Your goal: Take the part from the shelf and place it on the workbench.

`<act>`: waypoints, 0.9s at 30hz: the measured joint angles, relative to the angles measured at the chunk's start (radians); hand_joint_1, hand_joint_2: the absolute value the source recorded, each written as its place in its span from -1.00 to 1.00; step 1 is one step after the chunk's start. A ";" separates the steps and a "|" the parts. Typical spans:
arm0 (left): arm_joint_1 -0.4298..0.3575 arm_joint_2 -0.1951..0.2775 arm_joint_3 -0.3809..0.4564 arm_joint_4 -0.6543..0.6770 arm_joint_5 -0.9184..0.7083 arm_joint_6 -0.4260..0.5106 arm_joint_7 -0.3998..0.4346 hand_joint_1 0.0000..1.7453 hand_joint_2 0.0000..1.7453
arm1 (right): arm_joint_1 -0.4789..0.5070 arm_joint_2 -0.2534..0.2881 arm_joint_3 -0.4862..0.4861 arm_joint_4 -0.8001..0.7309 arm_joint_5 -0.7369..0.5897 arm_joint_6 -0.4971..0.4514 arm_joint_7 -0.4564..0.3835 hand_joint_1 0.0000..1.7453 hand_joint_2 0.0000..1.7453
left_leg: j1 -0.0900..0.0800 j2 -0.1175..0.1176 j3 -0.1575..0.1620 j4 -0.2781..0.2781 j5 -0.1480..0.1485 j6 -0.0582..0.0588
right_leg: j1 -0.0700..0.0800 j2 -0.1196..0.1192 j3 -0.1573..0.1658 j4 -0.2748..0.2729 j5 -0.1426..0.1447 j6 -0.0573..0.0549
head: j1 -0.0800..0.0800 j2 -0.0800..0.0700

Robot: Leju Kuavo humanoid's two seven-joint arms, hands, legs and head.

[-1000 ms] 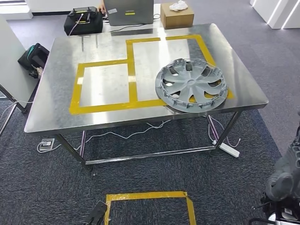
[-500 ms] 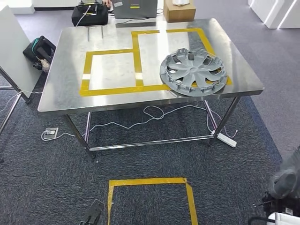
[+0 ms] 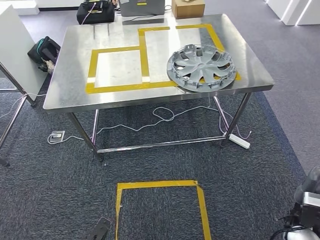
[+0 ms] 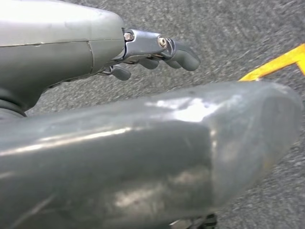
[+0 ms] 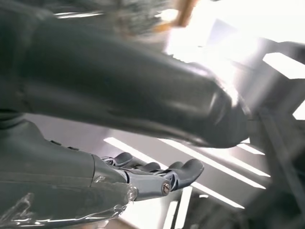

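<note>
A: From the head view, where's the part?
B: The grey part (image 3: 201, 67) lies flat on the steel surface (image 3: 71, 70), over the yellow tape (image 3: 141, 50).
A: Left wrist view?
B: Left hand (image 4: 158, 50) empty, fingers extended above carpet.
A: Right wrist view?
B: Right hand (image 5: 151, 176) likewise empty, fingers apart.

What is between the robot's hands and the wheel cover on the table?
Nothing visible blocks it. The wheel cover already lies on the steel workbench, across the yellow tape. Both hands, left hand and right hand, hold nothing.

Grey part (image 3: 201, 67), yellow-taped steel workbench (image 3: 75, 60), dark carpet (image 3: 49, 190)
</note>
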 joint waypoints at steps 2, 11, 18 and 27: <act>0.013 0.000 0.005 0.000 0.007 0.009 -0.004 -1.00 -1.00 | -0.028 0.040 -0.125 0.203 -0.007 0.058 -0.049 -1.00 -1.00 | 0.004 0.000 -0.007 -0.001 0.010 -0.013 | 0.004 -0.001 -0.008 0.003 0.005 -0.004 | 0.000 0.000; 0.060 0.017 0.048 0.000 0.042 0.049 -0.031 -1.00 -1.00 | -0.184 0.080 -0.642 1.135 -0.058 0.179 -0.039 -1.00 -1.00 | 0.002 -0.003 -0.027 0.007 0.015 -0.011 | 0.001 -0.004 -0.024 0.007 0.015 0.000 | 0.000 0.000; 0.065 0.045 0.079 0.000 0.061 0.054 -0.048 -1.00 -1.00 | -0.235 0.101 -0.762 1.402 -0.028 0.180 0.054 -1.00 -1.00 | 0.015 0.020 -0.023 -0.028 0.041 -0.004 | -0.010 0.001 -0.144 0.262 -0.130 0.029 | 0.008 0.000; 0.057 0.056 0.115 -0.001 0.079 0.054 -0.097 -1.00 -1.00 | -0.276 0.143 -0.778 1.525 0.044 0.121 0.238 -1.00 -1.00 | 0.032 0.068 -0.052 0.028 0.031 -0.063 | -0.031 -0.029 -0.033 0.057 -0.030 0.021 | 0.003 0.000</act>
